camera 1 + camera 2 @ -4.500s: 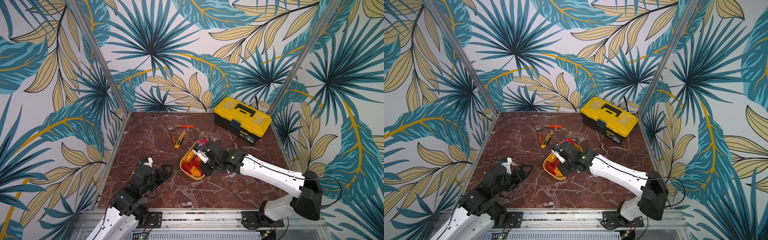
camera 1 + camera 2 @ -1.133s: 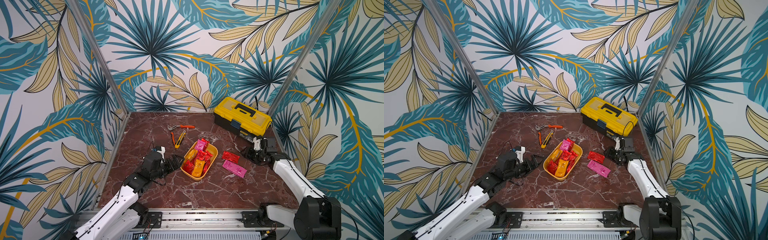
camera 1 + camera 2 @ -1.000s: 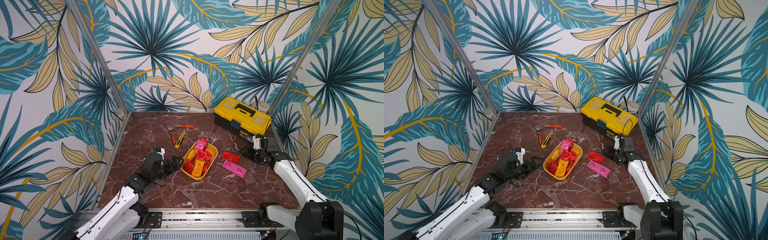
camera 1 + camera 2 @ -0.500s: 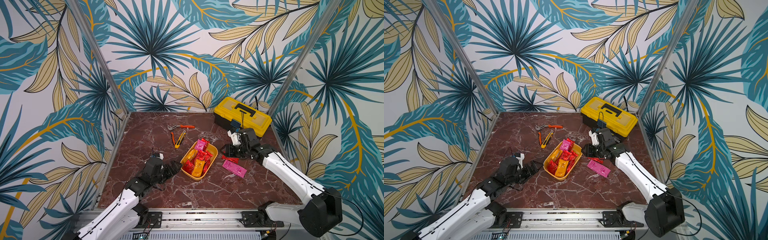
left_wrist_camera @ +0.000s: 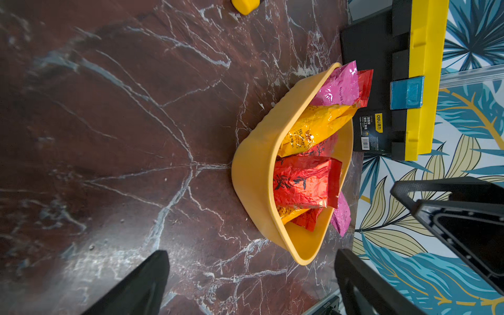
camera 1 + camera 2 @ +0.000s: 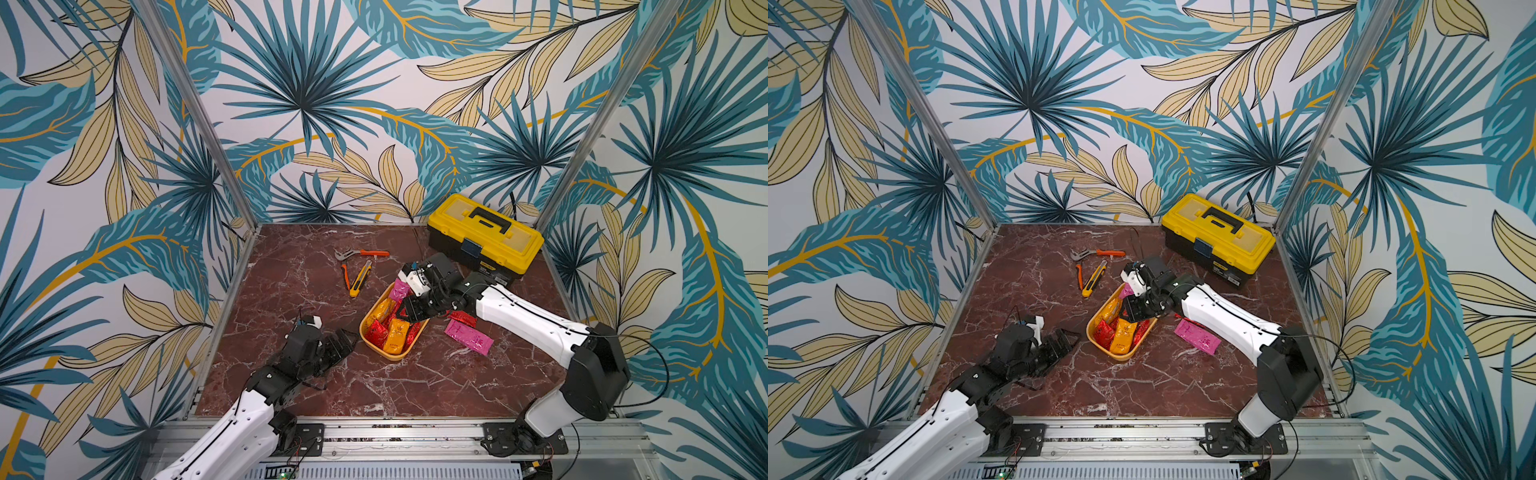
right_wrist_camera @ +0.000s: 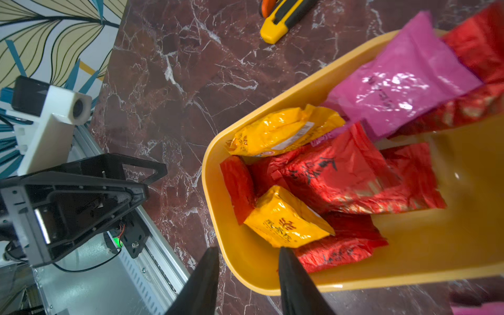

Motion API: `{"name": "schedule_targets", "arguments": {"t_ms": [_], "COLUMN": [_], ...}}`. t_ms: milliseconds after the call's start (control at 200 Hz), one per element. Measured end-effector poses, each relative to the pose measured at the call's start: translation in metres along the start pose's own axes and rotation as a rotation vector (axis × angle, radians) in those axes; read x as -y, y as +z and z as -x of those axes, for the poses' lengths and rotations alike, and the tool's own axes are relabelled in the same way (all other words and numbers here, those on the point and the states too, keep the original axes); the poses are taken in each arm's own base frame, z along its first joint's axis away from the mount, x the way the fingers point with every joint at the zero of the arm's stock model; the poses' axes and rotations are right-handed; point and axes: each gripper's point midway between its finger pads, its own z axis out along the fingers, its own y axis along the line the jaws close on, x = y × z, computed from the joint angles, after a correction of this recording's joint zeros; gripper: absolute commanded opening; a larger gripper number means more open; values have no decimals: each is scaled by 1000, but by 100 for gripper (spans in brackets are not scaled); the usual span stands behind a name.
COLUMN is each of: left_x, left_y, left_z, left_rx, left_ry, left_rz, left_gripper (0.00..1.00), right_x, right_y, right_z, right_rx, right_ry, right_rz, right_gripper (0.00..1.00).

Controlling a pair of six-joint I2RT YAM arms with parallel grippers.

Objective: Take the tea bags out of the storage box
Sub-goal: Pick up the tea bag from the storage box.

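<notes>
- Tea bags [image 6: 395, 330] are mostly lying in the storage box [image 6: 390, 356], a shallow yellow tray sitting mid-table [image 6: 291, 291]; about eight red, orange and pink sachets are crowding it, some leaning over its far rim.
- Two are already lying out on the table, just right of the box: a pink sachet [image 6: 468, 337] and a red sachet [image 6: 462, 319], the red one partly hidden under the right arm.
- Right hand [image 7: 248, 249] is hovering over the box, fingers parted and grasping nothing.
- Left hand [image 6: 341, 337] is waiting low over the table just left of the box, spread wide and empty.
- Work is looking barely begun: most of the sachets are yet to be lifted out.
</notes>
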Motion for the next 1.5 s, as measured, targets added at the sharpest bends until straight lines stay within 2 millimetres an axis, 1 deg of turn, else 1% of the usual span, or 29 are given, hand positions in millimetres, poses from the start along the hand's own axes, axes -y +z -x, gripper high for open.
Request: {"name": "schedule_targets", "arguments": {"t_ms": [135, 310, 451, 651, 756, 851, 966, 1077, 1332, 1502], "left_x": [-4, -16, -21, -22, -22, -22, -22, -22, -22, -22], "left_y": [-2, -2, -2, -2, -2, -2, -2, -2, -2, -2], "left_z": [-2, -8, -10, -11, -12, -12, -12, -12, -12, -12], "left_rx": [9, 3, -1, -5, -5, -6, -6, -7, -8, -7], "left_ry": [-13, -37, -51, -58, -63, -65, -66, -66, -66, -66], "left_rz": [-16, -8, -2, -2, -3, -3, -3, -4, -4, -4], "left_gripper": [100, 100, 100, 100, 100, 100, 100, 100, 100, 100], "right_x": [-12, -16, -12, 1, -1, -6, -11, -11, -9, -9], "right_y": [17, 34, 45, 58, 65, 67, 66, 65, 65, 65], "right_z": [-2, -7, -10, -14, -18, -22, -19, -18, -17, -17], "right_rx": [-48, -97, -123, -158, -174, -184, -175, -171, -167, -166], "right_ry": [-40, -74, -101, -131, -157, -177, -195, -196, -194, -191], "right_rz": [6, -7, -49, -121, -133, -134, -133, -137, -148, -151], "right_gripper": [41, 40, 39, 37, 34, 30, 23, 17, 1, 0]}}
